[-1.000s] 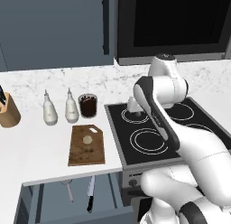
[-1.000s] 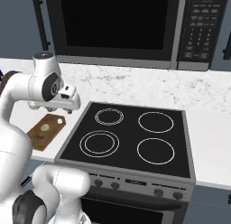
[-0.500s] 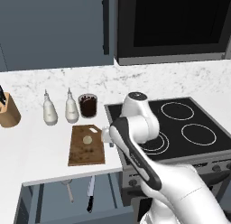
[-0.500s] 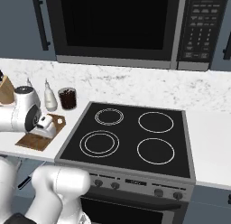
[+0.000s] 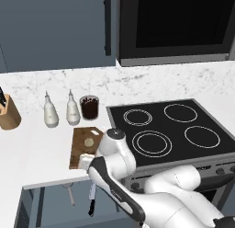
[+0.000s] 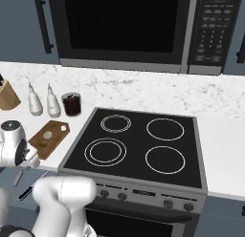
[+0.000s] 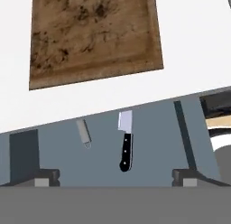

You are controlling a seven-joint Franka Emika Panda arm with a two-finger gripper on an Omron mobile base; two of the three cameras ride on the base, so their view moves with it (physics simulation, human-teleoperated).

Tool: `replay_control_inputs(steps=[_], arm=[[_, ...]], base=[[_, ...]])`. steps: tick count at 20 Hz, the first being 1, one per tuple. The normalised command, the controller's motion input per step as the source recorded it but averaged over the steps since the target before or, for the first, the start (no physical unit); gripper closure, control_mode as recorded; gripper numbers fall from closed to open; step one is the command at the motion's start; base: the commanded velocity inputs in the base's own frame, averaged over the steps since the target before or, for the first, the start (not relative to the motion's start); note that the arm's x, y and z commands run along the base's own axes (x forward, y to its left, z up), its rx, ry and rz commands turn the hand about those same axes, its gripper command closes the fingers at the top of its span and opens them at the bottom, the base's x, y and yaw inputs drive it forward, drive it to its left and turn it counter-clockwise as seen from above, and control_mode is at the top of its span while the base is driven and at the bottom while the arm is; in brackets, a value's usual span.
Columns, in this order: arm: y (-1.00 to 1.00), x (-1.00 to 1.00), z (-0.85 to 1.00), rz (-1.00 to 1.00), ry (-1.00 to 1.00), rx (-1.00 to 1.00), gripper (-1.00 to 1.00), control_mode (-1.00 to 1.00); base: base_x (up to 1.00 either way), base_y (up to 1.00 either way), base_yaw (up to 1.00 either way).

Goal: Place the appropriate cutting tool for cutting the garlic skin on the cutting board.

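Note:
The cutting tool (image 7: 126,145), a small black-handled knife with a short silver blade, lies in the open drawer below the counter edge; it also shows in the left base view (image 5: 92,200). The dark brown cutting board (image 5: 81,152) rests on the white counter, with the pale garlic (image 5: 88,142) on its far part. From the right the board (image 6: 42,142) and garlic (image 6: 47,134) appear left of the stove. My gripper (image 7: 115,177) hangs open above the drawer, just in front of the board's near edge, with the knife between its fingertips (image 7: 45,175) in the hand view. Nothing is held.
A grey metal utensil (image 7: 83,133) lies left of the knife in the drawer. A tan knife block (image 5: 9,114), two white bottles (image 5: 50,114) and a dark jar (image 5: 89,107) stand behind the board. The black stove (image 5: 170,130) is to the right, below a microwave (image 6: 124,28).
The arm swung from over the stove leftward and down, past the board, to the counter's front edge above the open drawer. The jaws stayed open. Objects did not move.

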Motion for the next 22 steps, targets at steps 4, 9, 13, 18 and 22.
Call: replay_control_inputs(steps=[4,9,13,18,22], arm=[[0.69,-0.25,-0.66,0.0,0.0,-0.02,-1.0,-1.0],[0.41,-0.06,-0.58,0.0,0.0,-0.05,-1.0,-1.0],[0.17,-0.18,-0.56,0.0,0.0,-0.07,-1.0,-1.0],[0.01,-0.21,-0.36,0.0,0.0,-0.06,-1.0,-1.0],[0.0,-0.02,-0.25,0.02,0.0,-0.03,-1.0,-1.0]], base=[[0.0,0.0,0.0],[0.0,0.0,0.0],[0.0,0.0,0.0],[0.0,0.0,0.0],[0.0,0.0,0.0]])
